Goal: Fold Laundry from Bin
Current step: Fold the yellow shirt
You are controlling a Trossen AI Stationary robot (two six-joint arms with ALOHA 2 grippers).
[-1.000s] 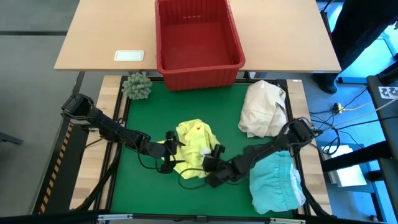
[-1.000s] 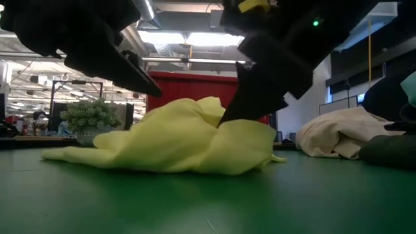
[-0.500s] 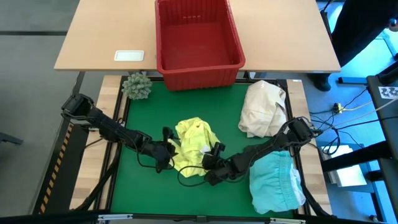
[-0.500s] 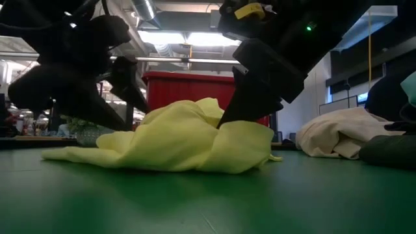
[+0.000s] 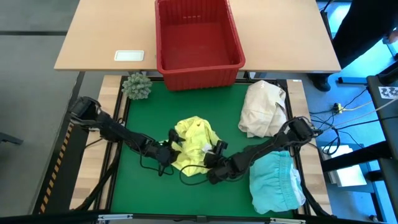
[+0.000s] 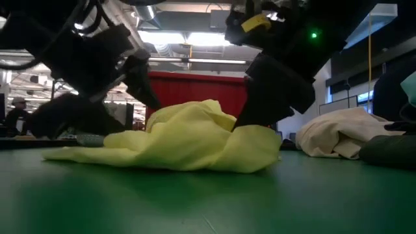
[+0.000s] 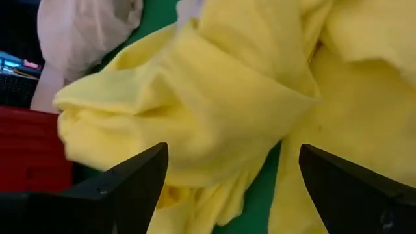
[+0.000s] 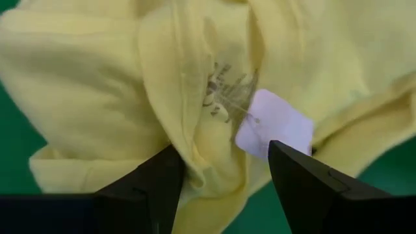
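Right claw [image 8: 221, 172] pinches yellow garment [image 5: 194, 144]; its wrist view shows a white tag [image 8: 274, 123].

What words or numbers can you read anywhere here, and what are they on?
None can be read.
Yellow garment: faint grey print inside it, too blurred to read.
White tag beside that print: blank on the side shown.
White card on the wooden table: too small to read.

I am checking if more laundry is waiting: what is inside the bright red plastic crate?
In the high view, the bright red plastic crate shows only its bare red floor; no garment lies inside. The low view shows only its outer wall behind the crumpled yellow garment, so its inside is hidden there.
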